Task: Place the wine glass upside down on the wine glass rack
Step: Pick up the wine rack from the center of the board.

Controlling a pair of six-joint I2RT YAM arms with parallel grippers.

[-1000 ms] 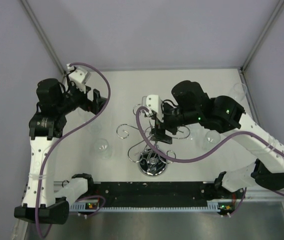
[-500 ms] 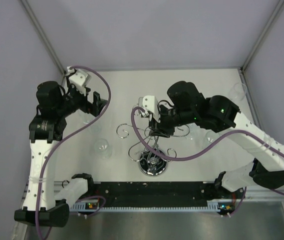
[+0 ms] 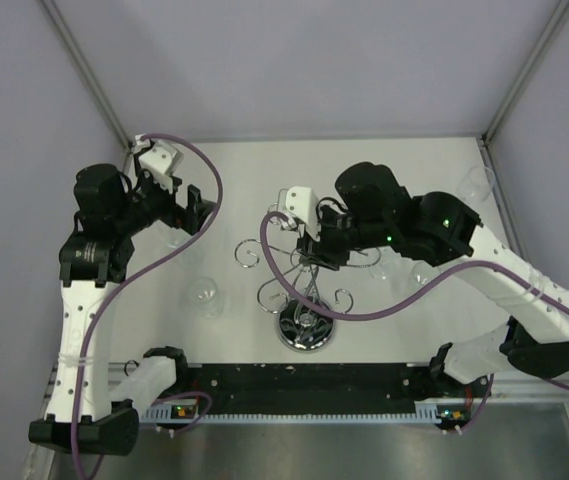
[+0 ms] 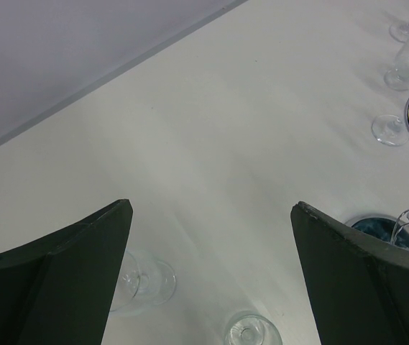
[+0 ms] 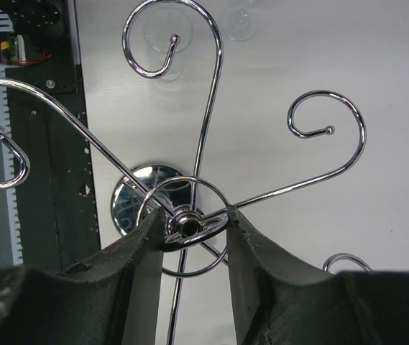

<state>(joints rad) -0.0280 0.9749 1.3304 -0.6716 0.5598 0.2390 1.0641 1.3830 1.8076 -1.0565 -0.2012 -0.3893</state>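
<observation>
Rack (image 3: pixel 304 329): chrome wire, round mirrored base on the table (image 3: pixel 384 170), scroll arms fanning out at the top.
Right gripper (image 5: pixel 193 217): jaws pinching the rack's top hub from both sides.
Left gripper (image 4: pixel 211 207): jaws spread wide with nothing between, hovering at 10 o'clock from the rack, well apart.
Wine glass (image 3: pixel 207 295): on the table at 9 o'clock from the rack's base, near it, touched by neither gripper.
Other glasses (image 3: pixel 425 272): at 2 o'clock from the base.

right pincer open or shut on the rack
Shut on the wine glass rack: in the wrist view the right pincer has both fingers pressed against its top hub.
</observation>
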